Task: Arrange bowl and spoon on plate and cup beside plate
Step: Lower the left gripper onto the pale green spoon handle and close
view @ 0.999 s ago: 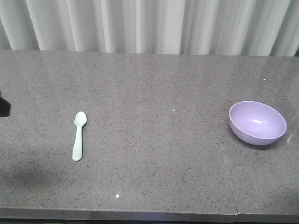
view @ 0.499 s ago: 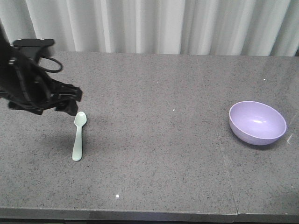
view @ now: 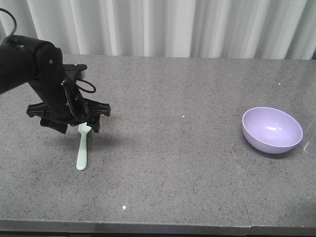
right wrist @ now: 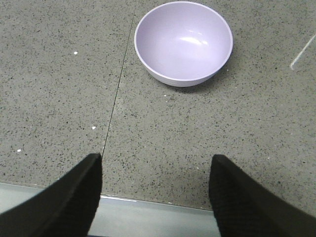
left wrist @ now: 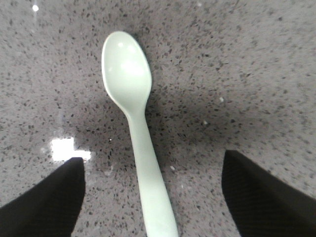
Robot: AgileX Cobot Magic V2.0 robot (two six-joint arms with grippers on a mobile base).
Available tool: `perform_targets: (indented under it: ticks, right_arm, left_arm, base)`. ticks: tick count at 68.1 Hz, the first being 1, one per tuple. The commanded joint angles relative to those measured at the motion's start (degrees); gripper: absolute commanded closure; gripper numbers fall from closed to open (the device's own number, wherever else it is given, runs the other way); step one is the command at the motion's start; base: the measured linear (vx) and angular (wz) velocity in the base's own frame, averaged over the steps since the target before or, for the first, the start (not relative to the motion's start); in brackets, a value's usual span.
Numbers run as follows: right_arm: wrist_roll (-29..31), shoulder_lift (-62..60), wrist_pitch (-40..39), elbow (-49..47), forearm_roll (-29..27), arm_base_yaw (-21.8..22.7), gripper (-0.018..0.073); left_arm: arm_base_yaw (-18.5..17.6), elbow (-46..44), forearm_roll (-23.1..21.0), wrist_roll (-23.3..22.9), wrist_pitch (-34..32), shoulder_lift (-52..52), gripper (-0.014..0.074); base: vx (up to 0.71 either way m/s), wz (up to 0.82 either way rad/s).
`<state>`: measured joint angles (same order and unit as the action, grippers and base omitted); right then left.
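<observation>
Spoon (left wrist: 140, 148) lies flat on the speckled grey tabletop (view: 173, 163), right between the wide-spread fingers of the left end effector (left wrist: 153, 165), which grips nothing, while the bowl (right wrist: 183, 42) sits just ahead of the right end effector (right wrist: 155, 168), likewise spread and empty.

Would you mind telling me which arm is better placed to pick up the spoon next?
Left, probably. The left gripper hangs open over the spoon, fingers either side of the handle, while the right gripper faces the bowl, away from the spoon.
</observation>
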<state>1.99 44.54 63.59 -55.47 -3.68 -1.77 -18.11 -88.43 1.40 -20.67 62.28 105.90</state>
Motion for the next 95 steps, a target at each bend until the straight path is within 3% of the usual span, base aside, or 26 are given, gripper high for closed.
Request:
perform_targets:
  ticks: [1,24,66,79,95]
  right_arm:
    - [0.4,0.0,-2.8,-1.6,-0.1,0.4,0.0090]
    - [0.4,0.0,-2.6,-1.6,-0.1,0.4,0.0090]
    - [0.4,0.0,-2.5,-1.6,-0.5,0.4,0.0090]
    - [0.4,0.0,-2.5,-1.6,-0.4,0.4,0.0090]
    - [0.4,0.0,-2.5,-1.6,-0.4,0.4,0.0090]
  left_arm:
    - [-0.3,-1.9,1.4,-1.9,-2.2,-1.2,0.0059]
    - [-0.3,-1.8,2.4,-4.3,-5.2,1.9,0.0059]
    - [-0.3,-1.8,2.3,-4.3,-4.0,5.4,0.0076]
    - [-0.3,-1.8,2.3,-4.3,-3.1,5.4,0.0227]
    - [-0.3,-1.8,2.8,-4.2,-1.6,5.4,0.0567]
  base:
    - [0.00,0.00]
    - [0.00,0.00]
    - [0.00,0.00]
    - [0.00,0.00]
    - [0.00,0.00]
